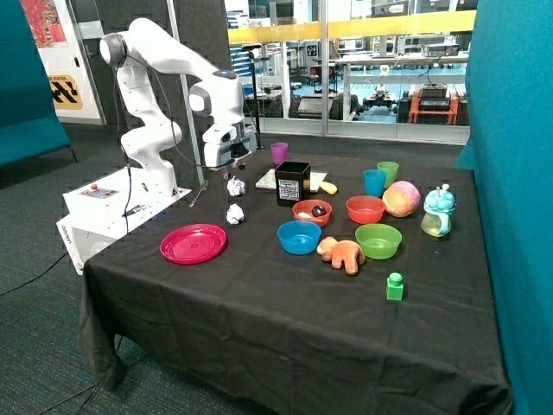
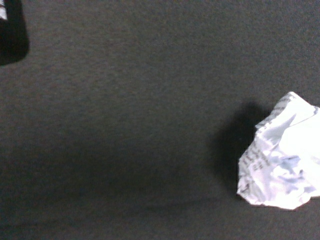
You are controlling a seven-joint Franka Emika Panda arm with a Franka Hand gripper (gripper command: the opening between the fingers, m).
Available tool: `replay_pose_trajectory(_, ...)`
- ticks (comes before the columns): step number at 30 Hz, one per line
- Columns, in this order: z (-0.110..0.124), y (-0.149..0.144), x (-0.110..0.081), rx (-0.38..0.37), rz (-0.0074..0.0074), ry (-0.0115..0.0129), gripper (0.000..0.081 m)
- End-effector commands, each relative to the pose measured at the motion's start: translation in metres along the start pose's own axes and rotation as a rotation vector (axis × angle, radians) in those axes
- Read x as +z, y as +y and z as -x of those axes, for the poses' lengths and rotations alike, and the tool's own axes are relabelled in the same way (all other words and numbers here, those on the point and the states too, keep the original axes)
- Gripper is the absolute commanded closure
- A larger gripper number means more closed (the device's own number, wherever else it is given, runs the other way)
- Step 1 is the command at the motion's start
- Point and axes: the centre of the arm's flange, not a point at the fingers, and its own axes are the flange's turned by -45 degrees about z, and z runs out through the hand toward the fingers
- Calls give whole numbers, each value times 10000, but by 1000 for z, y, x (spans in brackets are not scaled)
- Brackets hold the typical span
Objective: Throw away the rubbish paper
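Observation:
Two small crumpled white paper balls lie on the black tablecloth: one [image 1: 236, 185] just below my gripper, the other [image 1: 234, 214] nearer the pink plate. My gripper [image 1: 235, 162] hangs a little above the farther ball, apart from it. A small black box [image 1: 292, 183] stands on the cloth just beside the balls. In the wrist view one crumpled ball [image 2: 282, 155] with printed text lies on the dark cloth at the picture's edge; the fingers do not show there.
A pink plate [image 1: 193, 243] lies near the table's front corner. Blue [image 1: 299, 237], red [image 1: 365, 208], orange [image 1: 312, 212] and green [image 1: 378, 240] bowls, cups, a soft toy [image 1: 343, 254], a green block [image 1: 395, 286] and a flat white sheet [image 1: 270, 179] fill the middle and far side.

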Motion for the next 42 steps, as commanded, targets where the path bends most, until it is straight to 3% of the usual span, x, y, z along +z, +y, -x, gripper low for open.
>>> replay_pose_trajectory(1, -3, 16, 21, -19, -23, -25, 68)
replay_pose_trajectory(18, 0, 42, 48, 172, -22, -25, 28)
replay_pose_trajectory(30, -9, 35, 69, -320, -23, -24, 0)
replay_pose_trajectory(42, -5, 34, 92, -290, -23, -24, 0)
